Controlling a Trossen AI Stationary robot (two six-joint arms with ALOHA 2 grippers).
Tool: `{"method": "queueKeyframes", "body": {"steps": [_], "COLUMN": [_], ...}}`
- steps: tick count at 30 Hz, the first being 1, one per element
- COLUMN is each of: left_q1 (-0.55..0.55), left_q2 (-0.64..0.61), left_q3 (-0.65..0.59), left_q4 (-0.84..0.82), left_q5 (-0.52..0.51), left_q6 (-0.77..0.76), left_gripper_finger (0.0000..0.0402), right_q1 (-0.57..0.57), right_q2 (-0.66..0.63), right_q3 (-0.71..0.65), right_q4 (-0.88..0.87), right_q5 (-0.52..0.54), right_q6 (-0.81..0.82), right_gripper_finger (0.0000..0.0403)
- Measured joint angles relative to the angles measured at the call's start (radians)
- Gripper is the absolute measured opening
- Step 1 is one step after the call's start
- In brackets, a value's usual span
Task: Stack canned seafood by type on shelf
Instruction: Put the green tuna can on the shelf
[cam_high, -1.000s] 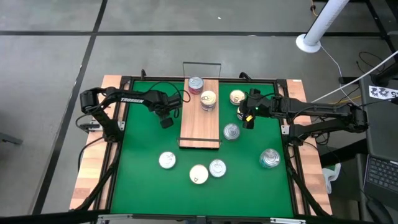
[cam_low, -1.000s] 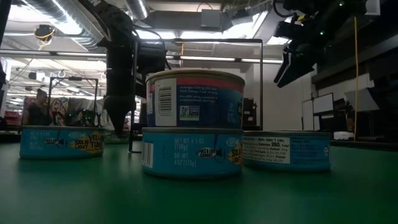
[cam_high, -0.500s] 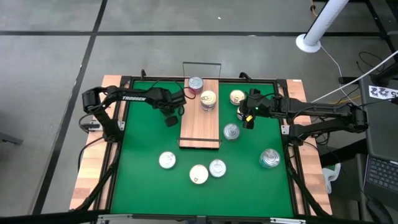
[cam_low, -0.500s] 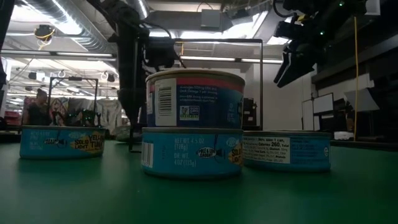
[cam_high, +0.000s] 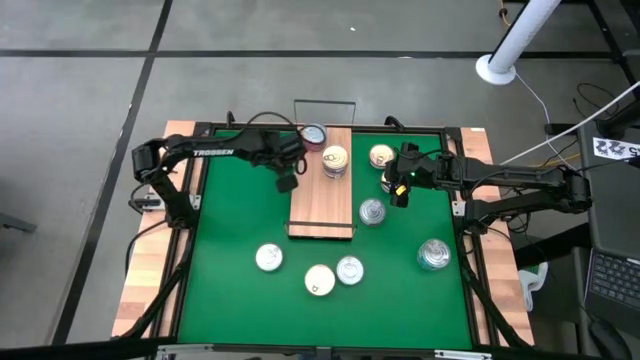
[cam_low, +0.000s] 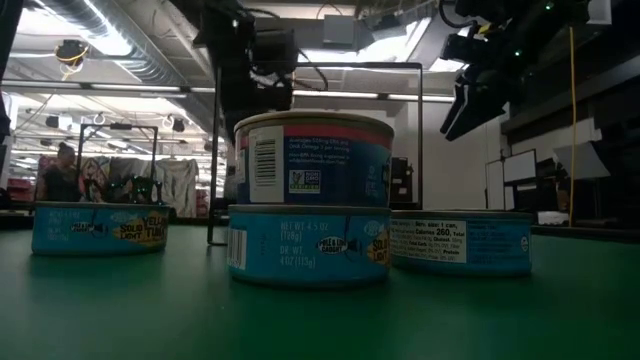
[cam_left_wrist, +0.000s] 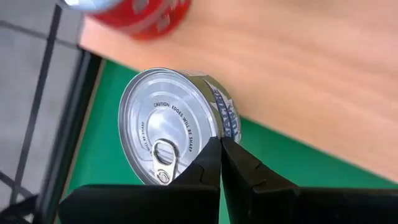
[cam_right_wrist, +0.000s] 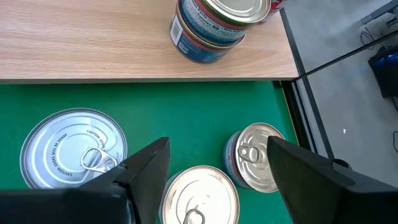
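Observation:
The shelf (cam_high: 320, 195) lies on the green mat, lengthwise from near to far. At its far end stand a red-labelled tin (cam_high: 314, 135) and a stack of two tins (cam_high: 334, 160). My left gripper (cam_high: 288, 184) is shut and hangs above the mat at the shelf's left edge. In its wrist view the shut tips (cam_left_wrist: 221, 149) show over the rim of a silver, blue-labelled tin (cam_left_wrist: 168, 124) standing on the mat beside the shelf (cam_left_wrist: 298, 68). My right gripper (cam_high: 397, 193) hangs open above tins right of the shelf (cam_right_wrist: 200, 193).
Right of the shelf stand a cream-gold tin (cam_high: 381, 156) and a silver one (cam_high: 372, 211). A larger silver tin (cam_high: 434, 254) sits near the right edge. Toward the near edge are three more places with tins (cam_high: 268, 258), (cam_high: 320, 280), (cam_high: 349, 270), one a stack of two (cam_low: 310, 200).
My left gripper has risen well clear of the mat and gone toward the shelf's left edge, tipping a little. My right arm has kept still, and no tin has moved.

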Motion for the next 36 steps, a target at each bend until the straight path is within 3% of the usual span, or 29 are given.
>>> {"method": "queueKeyframes", "body": {"steps": [5, 24, 36], "left_q1": [-0.014, -0.145, -0.172], "left_q2": [-0.001, 0.084, 0.124], "left_q3": [0.052, 0.053, 0.053], "left_q4": [0.017, 0.106, 0.145], "left_q5": [-0.001, 0.012, 0.012], "left_q6": [0.008, 0.022, 0.07], "left_gripper_finger": [0.0, 0.0001, 0.0028], "right_q1": [0.0, 0.0, 0.0], "right_q2": [0.0, 0.0, 0.0], "right_q3": [0.0, 0.0, 0.0], "right_q4": [0.0, 0.0, 0.0], "right_q5": [0.0, 0.0, 0.0], "right_q6": [0.0, 0.0, 0.0], "right_gripper_finger": [0.0268, 0.0268, 0.0268]}}
